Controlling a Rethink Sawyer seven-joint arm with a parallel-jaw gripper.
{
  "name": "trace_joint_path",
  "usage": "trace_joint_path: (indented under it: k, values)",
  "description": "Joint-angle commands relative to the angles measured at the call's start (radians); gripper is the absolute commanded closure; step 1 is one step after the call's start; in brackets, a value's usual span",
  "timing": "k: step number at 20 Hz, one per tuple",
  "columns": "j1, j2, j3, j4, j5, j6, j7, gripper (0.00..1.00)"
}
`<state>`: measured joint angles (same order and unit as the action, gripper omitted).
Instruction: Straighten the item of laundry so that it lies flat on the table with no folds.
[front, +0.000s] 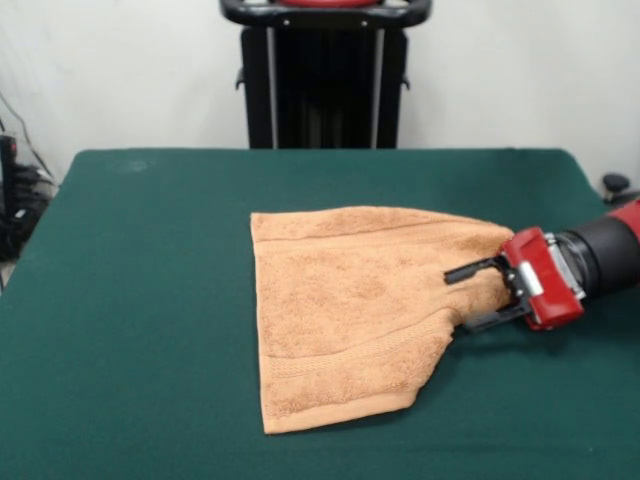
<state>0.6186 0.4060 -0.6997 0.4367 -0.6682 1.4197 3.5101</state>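
The towel (350, 315) lies mid-desk (140, 300), its right side bunched; the gripper (468, 296) has jaws apart astride that edge; a shallow pinch could slip, leaving folds

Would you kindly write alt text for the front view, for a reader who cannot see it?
A red and black robot arm reaches in from the right, its gripper with its fingers spread around the right edge of an orange-tan towel. The towel lies on a dark green table, its right side bunched and uneven rather than flat.
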Motion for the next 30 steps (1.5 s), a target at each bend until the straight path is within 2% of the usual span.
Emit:
trace_joint_path:
  k: [1,7,19,24,25,30]
  values:
    - [0.029,0.063,0.146,0.182,0.032,-0.081,-0.429,0.00]
    - [0.040,0.100,0.150,0.153,0.009,-0.123,-0.389,0.00]
    - [0.022,0.061,0.222,0.169,0.052,-0.237,-0.415,0.00]
    - [0.013,0.061,0.229,0.155,0.042,-0.261,-0.418,0.00]
    - [0.014,0.060,0.228,0.158,0.031,-0.280,-0.422,1.00]
    - [0.001,0.053,0.243,0.147,0.037,-0.300,-0.446,1.00]
